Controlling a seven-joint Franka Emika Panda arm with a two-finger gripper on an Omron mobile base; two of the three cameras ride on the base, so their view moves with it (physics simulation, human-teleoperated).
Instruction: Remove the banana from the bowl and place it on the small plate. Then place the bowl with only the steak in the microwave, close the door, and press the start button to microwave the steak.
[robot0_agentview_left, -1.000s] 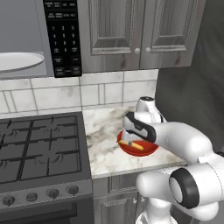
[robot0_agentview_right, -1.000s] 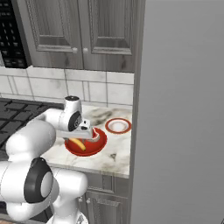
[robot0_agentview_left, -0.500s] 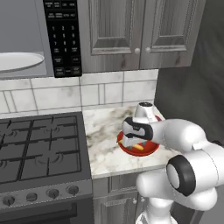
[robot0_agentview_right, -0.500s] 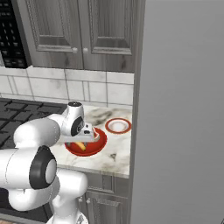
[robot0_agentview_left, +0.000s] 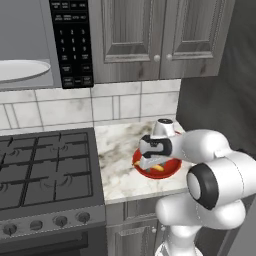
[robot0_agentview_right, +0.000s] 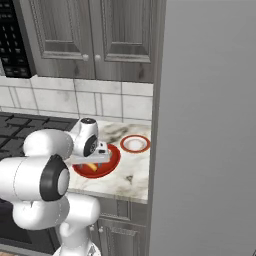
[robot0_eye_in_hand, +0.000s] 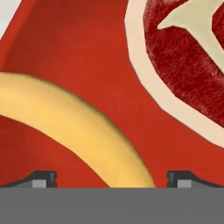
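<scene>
Over the last second I had lowered my tool (robot0_eye_in_hand: 112, 177) deep into the bowl (robot0_agentview_left: 172, 167) on the bench (robot0_agentview_left: 117, 150), jaws spread wide and empty. The banana (robot0_eye_in_hand: 74, 135) ran between my tips, the steak (robot0_eye_in_hand: 183, 65) lay beside it, so closing seemed next; the small plate (robot0_agentview_right: 135, 144) waited just beyond.

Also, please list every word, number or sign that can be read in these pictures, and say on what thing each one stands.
Microwave keypad panel: white marks on black buttons, laid out in rows like a number pad, with the digits 1 to 9 and 0 readable, the small labels too blurred to read.
The same keypad panel at the edge of the right base view: white marks, unreadable.
Bowl, banana, steak, small plate: no text or signs on them.
</scene>
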